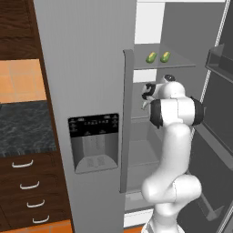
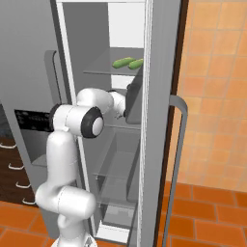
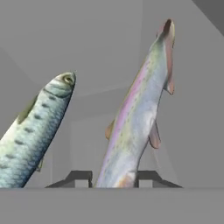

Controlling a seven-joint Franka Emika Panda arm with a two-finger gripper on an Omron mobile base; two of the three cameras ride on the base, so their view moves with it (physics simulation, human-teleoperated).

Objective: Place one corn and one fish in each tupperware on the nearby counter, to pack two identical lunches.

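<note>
Inside the fridge (image 1: 182, 27), one fish (image 3: 135, 118) is pinched at its tail end by the hand (image 3: 114, 178), its long axis pointing away; the second fish (image 3: 35, 131) lies beside it.

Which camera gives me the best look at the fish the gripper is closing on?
The hand view: the pinkish-silver fish runs up the frame, its lower end between the gripper fingertips, a second spotted fish beside it. In both base views the arm and fridge door hide it.
</note>
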